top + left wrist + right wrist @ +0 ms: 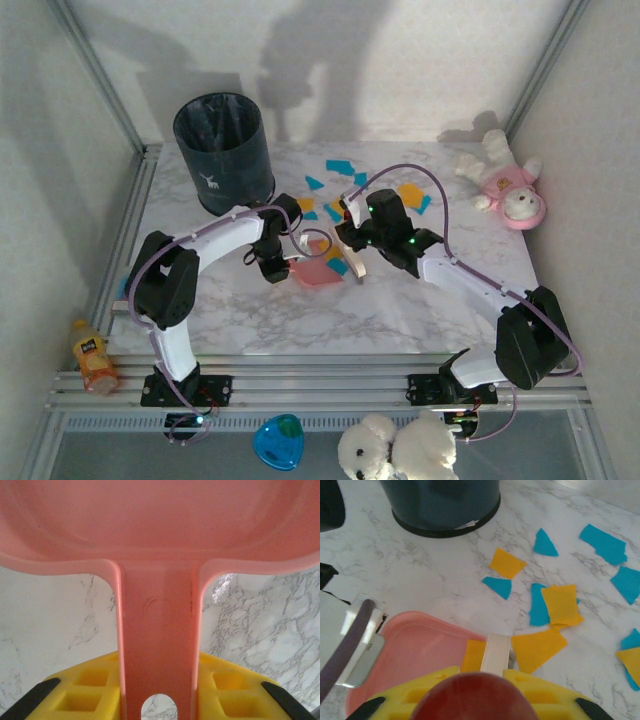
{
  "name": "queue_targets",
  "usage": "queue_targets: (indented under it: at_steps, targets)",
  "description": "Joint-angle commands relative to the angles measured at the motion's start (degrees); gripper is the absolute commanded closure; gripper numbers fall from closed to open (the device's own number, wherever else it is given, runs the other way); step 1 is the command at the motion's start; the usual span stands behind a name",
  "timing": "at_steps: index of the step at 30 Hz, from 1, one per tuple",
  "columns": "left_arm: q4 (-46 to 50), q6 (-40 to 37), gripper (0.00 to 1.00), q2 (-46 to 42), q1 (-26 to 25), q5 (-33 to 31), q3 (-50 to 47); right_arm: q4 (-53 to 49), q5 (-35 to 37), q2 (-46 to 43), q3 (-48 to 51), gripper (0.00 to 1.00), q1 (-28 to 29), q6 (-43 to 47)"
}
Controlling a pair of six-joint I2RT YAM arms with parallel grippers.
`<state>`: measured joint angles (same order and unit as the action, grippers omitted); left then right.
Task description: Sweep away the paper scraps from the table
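A: Closest in, on the left wrist view: a flat salmon-pink plastic handle (157, 640) with a round hang hole, pinched between the yellow ribbed pads (85, 692) of the left gripper (160, 682).

B: Closed on it, then?

A: Closed firmly on it. Widens straight ahead into the shallow pink plastic dustpan (318, 274), at the middle of the white, grey-veined marble worktop (400, 320).

B: And the right gripper (475, 692)?

A: Also shut, around a dark red rounded knob (470, 702). Just beyond it, a cream-white flat bar (496, 652), tip at the dustpan's open edge. Hard to tell what sort of tool.

B: Whereabouts of the paper scraps (561, 602)?

A: Small angular teal-blue and orange-yellow pieces, scattered flat on the worktop beyond the dustpan, toward the back wall and to the right of a dark round waste bin (222, 150). One orange piece lying against the bar at the dustpan's edge, a bigger orange one just right of it, others overlapping in a small cluster a little further out.

B: Anything else?

A: A pink-and-white plush toy (508, 190) at the far right corner, well apart from the scraps.
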<state>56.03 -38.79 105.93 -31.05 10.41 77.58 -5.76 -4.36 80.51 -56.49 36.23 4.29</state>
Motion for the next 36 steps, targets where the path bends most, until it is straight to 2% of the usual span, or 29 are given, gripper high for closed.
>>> queue_targets:
  at_steps: [1,5,10,19,22,36]
  targets:
    - [2.6,0.9,0.87,1.2,-0.6,-1.8,1.1,-0.3,-3.5,-1.9,-1.4,1.0,0.6,-0.6]
    - [2.5,0.9,0.86,1.1,-0.6,-2.0,0.9,0.3,-3.7,-4.0,-1.1,1.0,0.6,-0.8]
    - [2.5,0.9,0.86,1.2,-0.6,-2.1,0.8,-0.1,0.0,-5.6,-0.9,1.0,0.7,-1.0]
    - [2.0,3.7,0.86,1.7,-0.4,-3.1,0.8,1.5,17.3,-6.9,0.2,1.0,0.7,-3.0]
    - [1.4,4.7,0.86,1.6,0.0,-3.7,1.0,1.8,21.0,-6.4,0.2,1.0,0.6,-3.1]
    - [1.8,6.5,0.86,3.7,1.0,-4.6,3.9,2.7,25.2,2.8,-5.2,1.0,-0.6,-1.2]
